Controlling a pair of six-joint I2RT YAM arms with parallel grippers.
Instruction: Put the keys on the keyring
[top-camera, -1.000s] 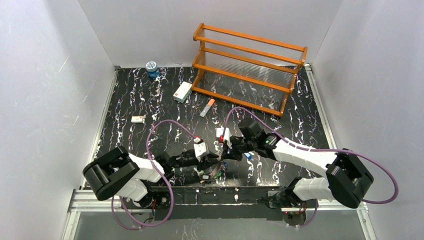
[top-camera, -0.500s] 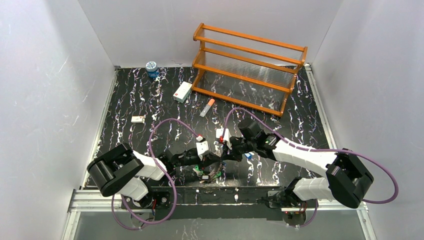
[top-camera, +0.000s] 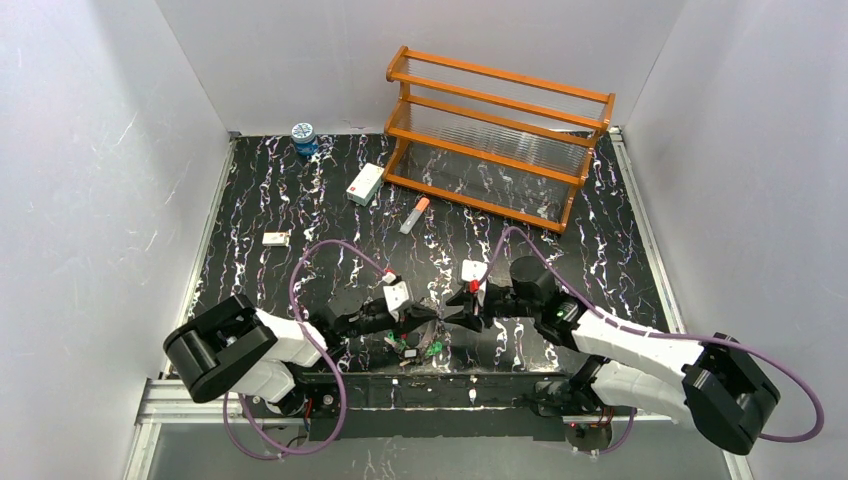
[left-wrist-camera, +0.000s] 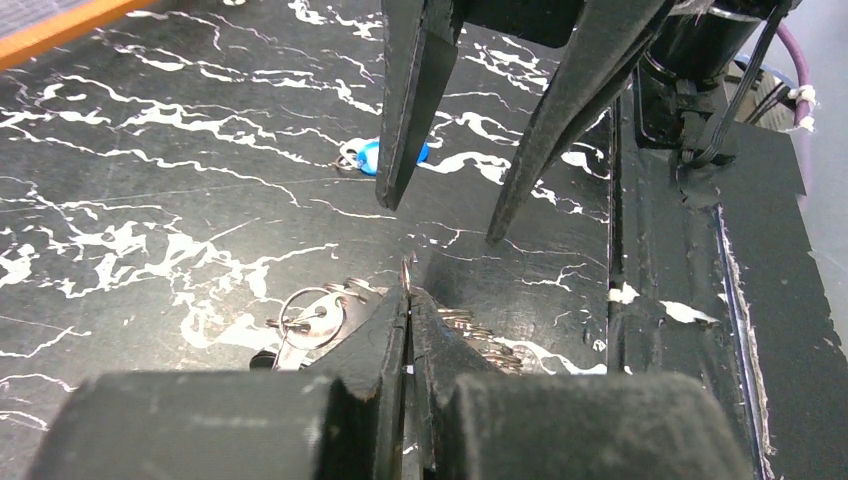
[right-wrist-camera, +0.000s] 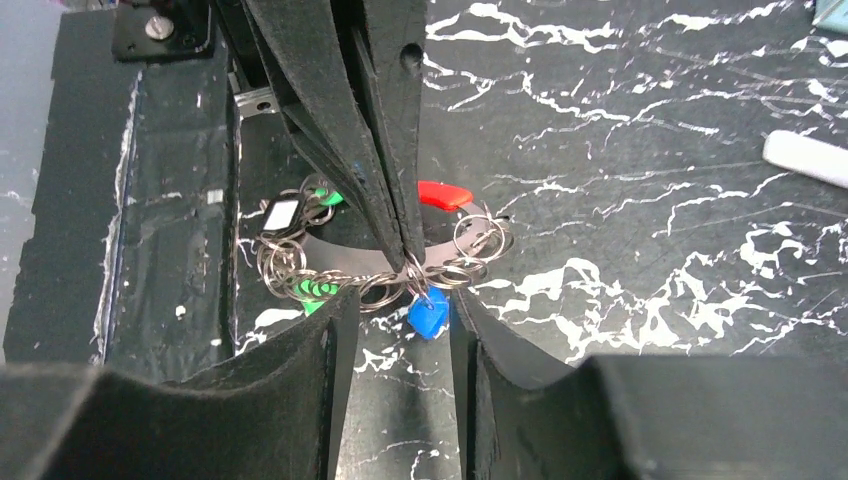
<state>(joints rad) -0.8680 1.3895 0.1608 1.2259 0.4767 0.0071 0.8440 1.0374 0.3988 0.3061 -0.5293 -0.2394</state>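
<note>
At left end effector (right-wrist-camera: 408, 258), keyring (right-wrist-camera: 370, 290) crosswise

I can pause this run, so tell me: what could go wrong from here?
The left gripper pinches the keyring with only its fingertips; the thin wire could slip out. The right gripper stands open close to those tips, so moving in could knock them. The blue key lies on the table below the right gripper; whether it is threaded I cannot tell, so it may be left off.
</note>
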